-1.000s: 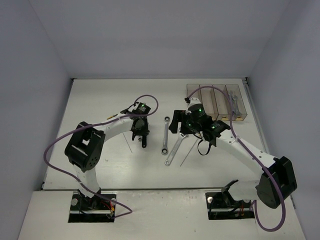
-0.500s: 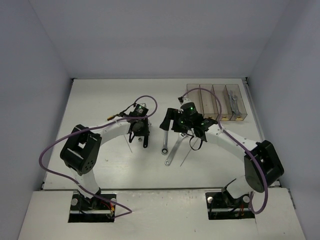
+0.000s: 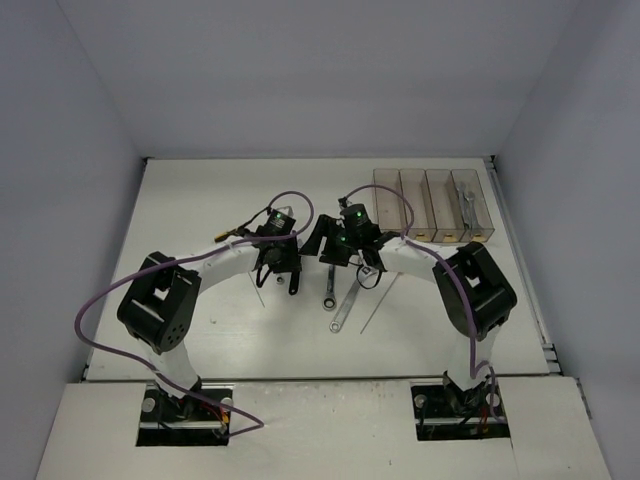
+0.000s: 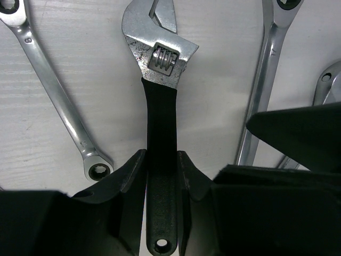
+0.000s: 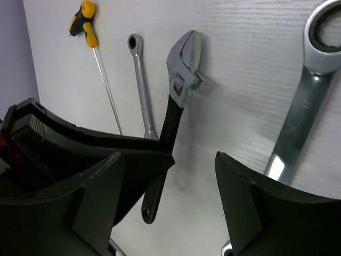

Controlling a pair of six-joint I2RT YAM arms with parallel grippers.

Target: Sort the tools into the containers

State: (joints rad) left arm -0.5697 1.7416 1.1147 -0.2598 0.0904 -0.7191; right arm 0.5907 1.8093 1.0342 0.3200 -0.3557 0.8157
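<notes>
Clamping the black-handled adjustable spanner (image 4: 161, 114) low on its handle, the left end effector (image 4: 161, 160) has barely moved over the last second, its fingers (image 4: 130, 170) narrowed flush against both sides. I cannot tell whether the tool is off the bench (image 3: 200, 200). The change is the right end effector (image 3: 328, 247): it has swung left from near the bins to just beside the left one, spread wide and holding nothing. Two ratchet wrenches (image 3: 330, 272) lie on the near side, partly under the right one. With the containers (image 3: 413, 190) at the far right, one holding a silver wrench (image 3: 468, 208), a handover looks likely.
</notes>
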